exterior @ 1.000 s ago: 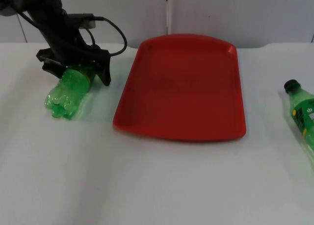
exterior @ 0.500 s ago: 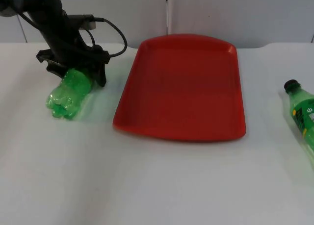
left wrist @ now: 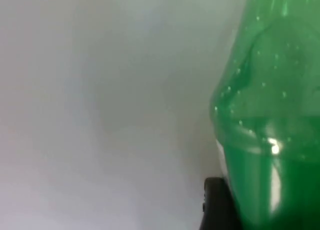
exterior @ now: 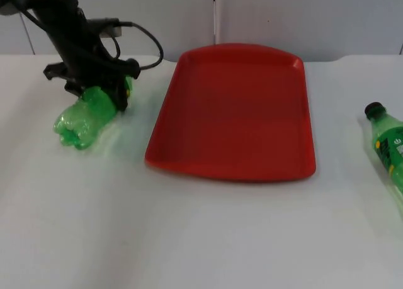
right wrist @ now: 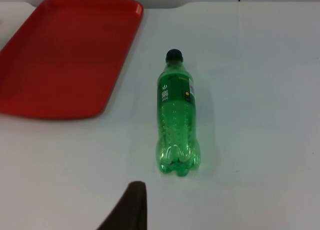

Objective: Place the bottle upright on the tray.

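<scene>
Since a second ago, the left gripper (exterior: 101,90) has shut its fingers onto the bottle (exterior: 82,118) and its base has swung slightly left.

Nearest the camera the table (exterior: 189,238) is bare; farther back the bottle lies tilted on it left of the red tray (exterior: 233,113), clamped near its neck – a grip that high could let the body swing or slip on lifting. A second bottle (right wrist: 177,125) lies on its side at the right edge – the right arm waits, its finger state unclear.
</scene>
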Tool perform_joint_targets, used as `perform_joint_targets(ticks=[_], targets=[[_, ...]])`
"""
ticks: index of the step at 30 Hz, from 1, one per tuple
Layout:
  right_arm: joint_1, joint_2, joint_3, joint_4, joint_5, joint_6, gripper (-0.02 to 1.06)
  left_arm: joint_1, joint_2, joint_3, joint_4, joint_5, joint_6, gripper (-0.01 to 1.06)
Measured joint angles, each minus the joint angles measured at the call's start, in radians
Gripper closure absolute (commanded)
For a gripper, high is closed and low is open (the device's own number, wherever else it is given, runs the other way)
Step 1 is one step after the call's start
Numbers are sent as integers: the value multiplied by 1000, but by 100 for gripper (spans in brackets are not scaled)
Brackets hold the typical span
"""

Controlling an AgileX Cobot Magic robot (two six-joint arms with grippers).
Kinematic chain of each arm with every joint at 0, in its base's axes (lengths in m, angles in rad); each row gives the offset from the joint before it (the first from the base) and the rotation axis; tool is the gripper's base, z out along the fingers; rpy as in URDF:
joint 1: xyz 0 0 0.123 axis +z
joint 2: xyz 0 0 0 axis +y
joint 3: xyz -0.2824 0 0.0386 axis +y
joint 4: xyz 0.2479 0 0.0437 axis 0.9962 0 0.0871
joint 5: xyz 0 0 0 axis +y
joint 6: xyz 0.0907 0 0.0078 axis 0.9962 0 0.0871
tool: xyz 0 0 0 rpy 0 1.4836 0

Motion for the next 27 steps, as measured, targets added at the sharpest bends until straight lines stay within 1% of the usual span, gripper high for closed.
perform_joint_targets(ticks=[8, 13, 14, 15, 19, 20, 25, 27], targets=[[0, 0, 0, 0, 0, 0, 2, 0, -155, 0, -80, -9, 0, 105], [0, 0, 0, 0, 0, 0, 2, -4, -334, 25, -172, -88, -2, 105], [0, 0, 0, 0, 0, 0, 2, -4, -380, 37, -174, -110, -2, 105], [0, 0, 0, 0, 0, 0, 2, -4, -380, 37, -174, -110, -2, 105], [0, 0, 0, 0, 0, 0, 2, -14, -555, 101, -189, -194, -2, 105], [0, 0, 0, 0, 0, 0, 2, -14, -555, 101, -189, -194, -2, 105], [0, 0, 0, 0, 0, 0, 2, -21, -722, 178, -214, -272, 5, 105], [0, 0, 0, 0, 0, 0, 2, -23, -753, 202, -232, -287, 11, 105]])
